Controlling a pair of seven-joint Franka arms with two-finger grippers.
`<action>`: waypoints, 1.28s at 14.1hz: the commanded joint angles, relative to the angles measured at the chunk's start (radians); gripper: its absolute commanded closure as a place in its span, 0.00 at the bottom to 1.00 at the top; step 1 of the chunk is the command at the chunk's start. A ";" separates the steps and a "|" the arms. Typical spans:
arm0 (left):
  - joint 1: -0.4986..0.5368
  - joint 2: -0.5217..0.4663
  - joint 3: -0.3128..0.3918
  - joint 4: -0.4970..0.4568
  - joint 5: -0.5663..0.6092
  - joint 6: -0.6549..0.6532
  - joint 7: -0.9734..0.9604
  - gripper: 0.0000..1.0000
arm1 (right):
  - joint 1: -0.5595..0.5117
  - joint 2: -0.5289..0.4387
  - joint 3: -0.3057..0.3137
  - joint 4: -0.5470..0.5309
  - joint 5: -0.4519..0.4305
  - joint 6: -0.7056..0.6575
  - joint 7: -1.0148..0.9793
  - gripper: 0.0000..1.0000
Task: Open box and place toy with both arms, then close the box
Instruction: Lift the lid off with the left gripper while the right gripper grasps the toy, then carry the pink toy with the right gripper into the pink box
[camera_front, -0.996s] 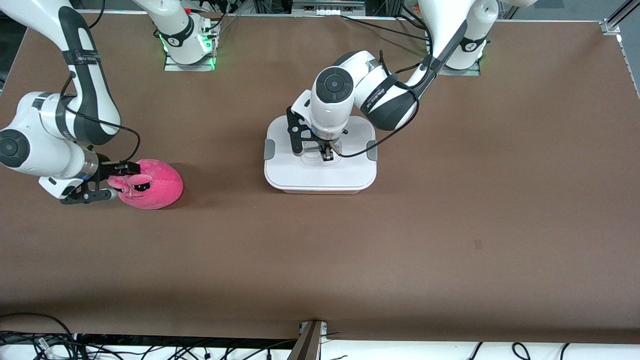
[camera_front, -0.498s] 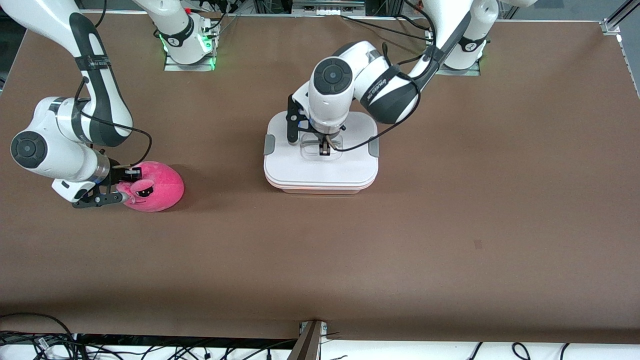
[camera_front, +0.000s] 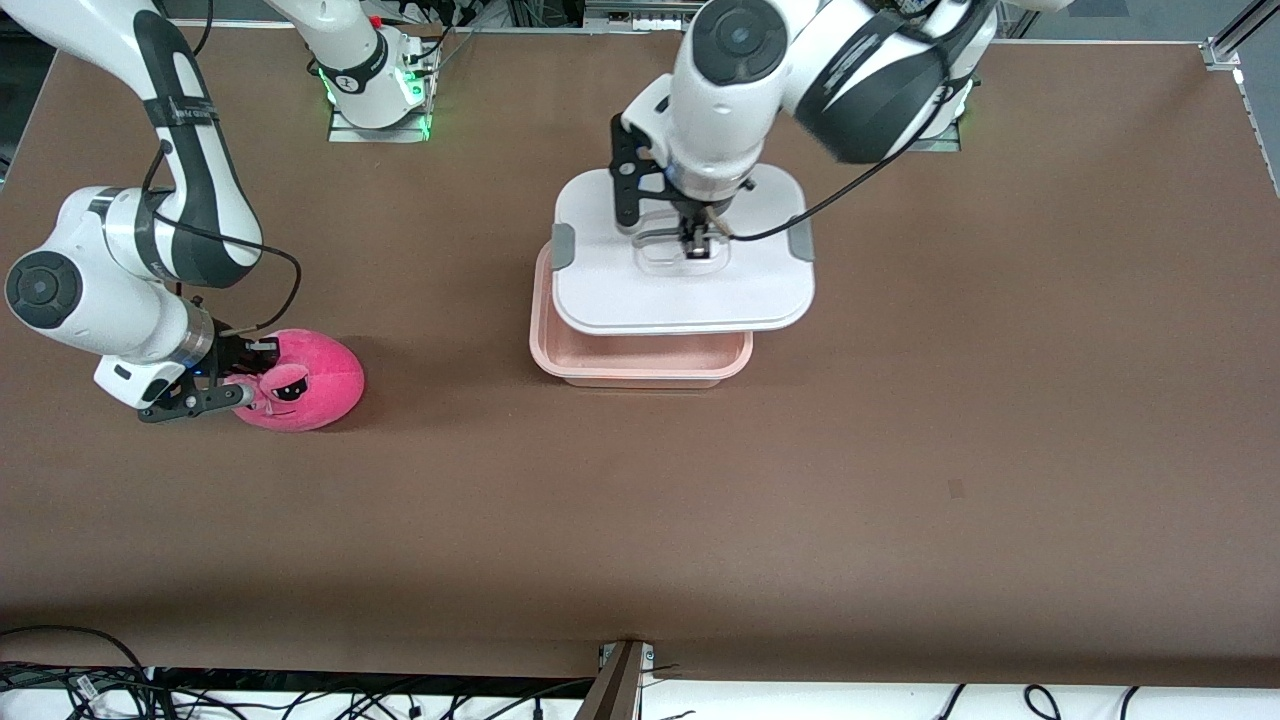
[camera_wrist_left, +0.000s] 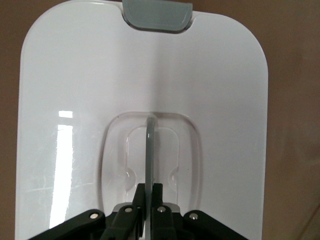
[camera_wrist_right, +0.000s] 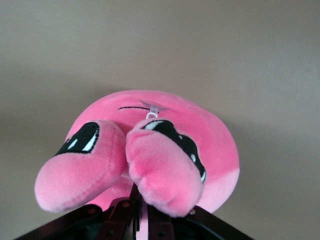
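Observation:
The white lid (camera_front: 680, 290) hangs level in the air over the pale pink tub (camera_front: 640, 362) of the box, shifted toward the left arm's base. My left gripper (camera_front: 697, 243) is shut on the lid's grey handle (camera_wrist_left: 150, 145); in the left wrist view the lid (camera_wrist_left: 75, 90) fills the picture, with one grey clip (camera_wrist_left: 157, 15) at its edge. The tub stands open on the table. The pink toy (camera_front: 315, 385) lies at the right arm's end of the table. My right gripper (camera_front: 238, 378) is shut on the toy (camera_wrist_right: 165, 150), its fingers (camera_wrist_right: 131, 210) pinching pink plush.
The brown table (camera_front: 900, 450) carries only the tub and the toy. The arm bases (camera_front: 375, 95) stand along its edge farthest from the front camera. Cables lie along the edge nearest that camera (camera_front: 300, 700).
My left gripper has lifted the lid off the tub and carried it up and toward the left arm's base, uncovering the tub. My right gripper stays at the toy, which has barely shifted.

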 joint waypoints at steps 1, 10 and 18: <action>0.137 -0.053 -0.011 -0.013 -0.036 -0.083 0.022 1.00 | -0.005 -0.072 0.046 0.069 0.018 -0.177 -0.077 1.00; 0.542 -0.056 0.008 0.020 -0.003 -0.169 0.327 1.00 | -0.002 -0.114 0.435 0.278 -0.077 -0.473 -0.071 1.00; 0.599 -0.045 0.012 0.020 0.037 -0.163 0.384 1.00 | 0.230 -0.059 0.508 0.280 -0.302 -0.466 0.039 1.00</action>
